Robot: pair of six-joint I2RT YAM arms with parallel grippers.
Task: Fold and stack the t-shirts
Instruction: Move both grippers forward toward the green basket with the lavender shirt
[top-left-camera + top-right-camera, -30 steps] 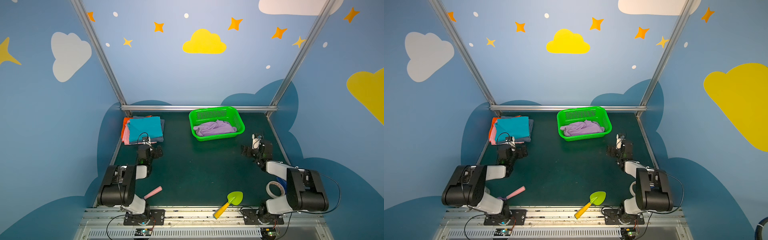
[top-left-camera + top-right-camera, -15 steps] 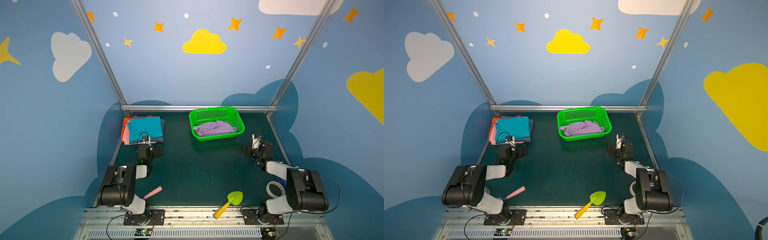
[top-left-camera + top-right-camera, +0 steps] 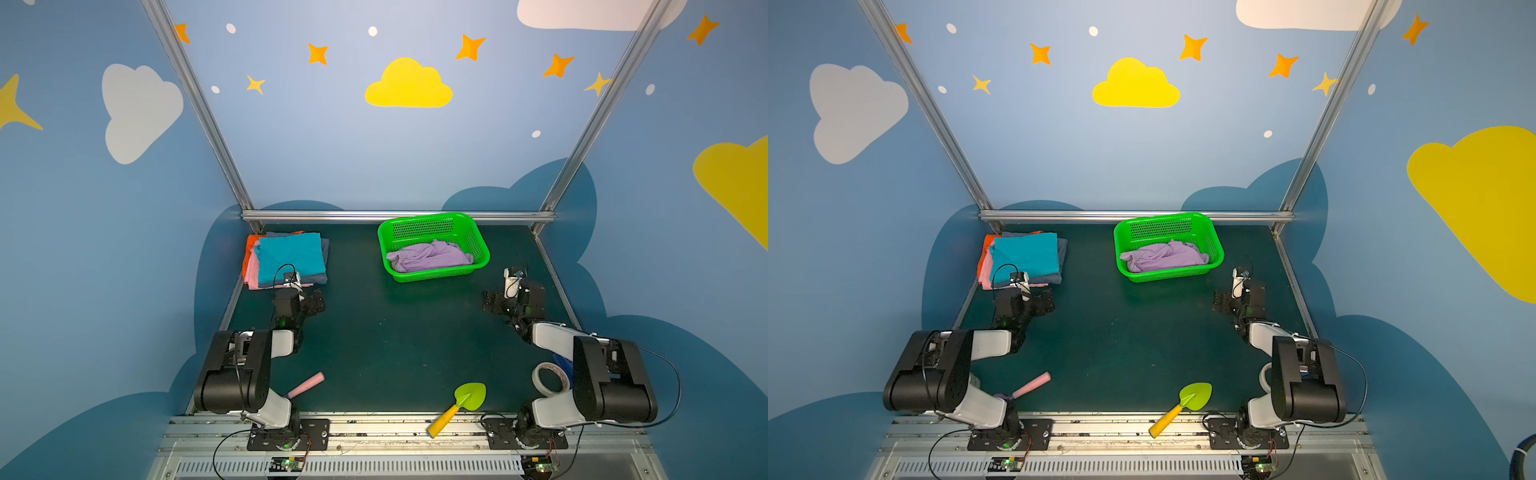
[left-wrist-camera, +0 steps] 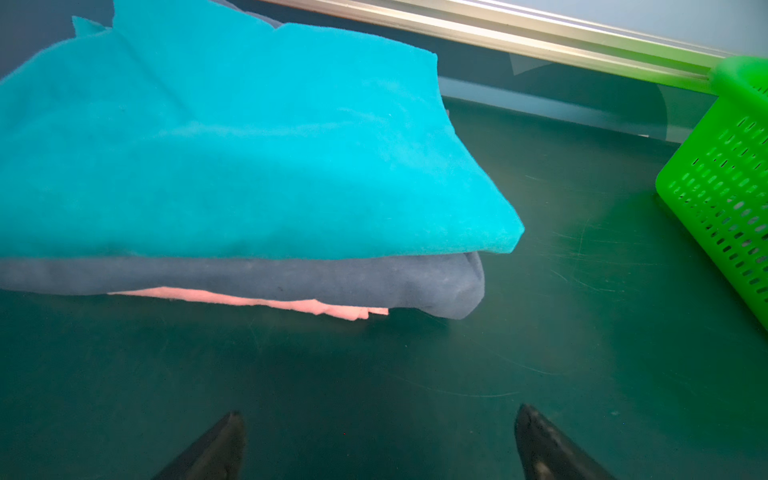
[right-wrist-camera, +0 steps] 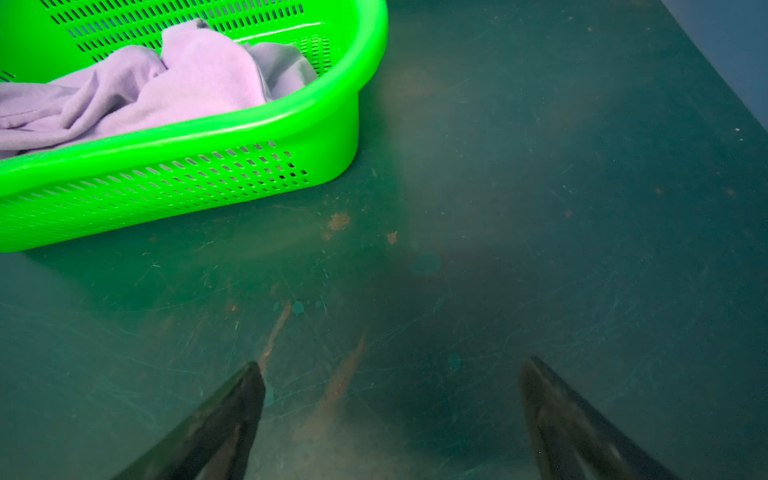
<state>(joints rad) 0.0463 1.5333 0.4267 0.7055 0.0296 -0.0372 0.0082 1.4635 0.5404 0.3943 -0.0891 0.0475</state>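
Both arms hover low over the table (image 3: 395,340), and neither has hold of anything. The left gripper (image 4: 376,415) is spread wide and empty, just short of the stack (image 3: 289,255) at the far left corner: teal on top, grey-blue and pink under it, orange peeking out at the side. The right gripper (image 5: 390,368) is equally wide and empty, near the right edge.

The one to watch is the tee (image 3: 428,257), lavender, bunched in the basket (image 3: 432,276) by the far edge, right of middle. From the right gripper it lies ahead and inward. That arm looks the nearer, I'd say, with the basket's near wall to clear first. The heap's long axis runs along the basket's length, roughly parallel with the far edge. Collar or hem? It's too crumpled to tell which way it points.
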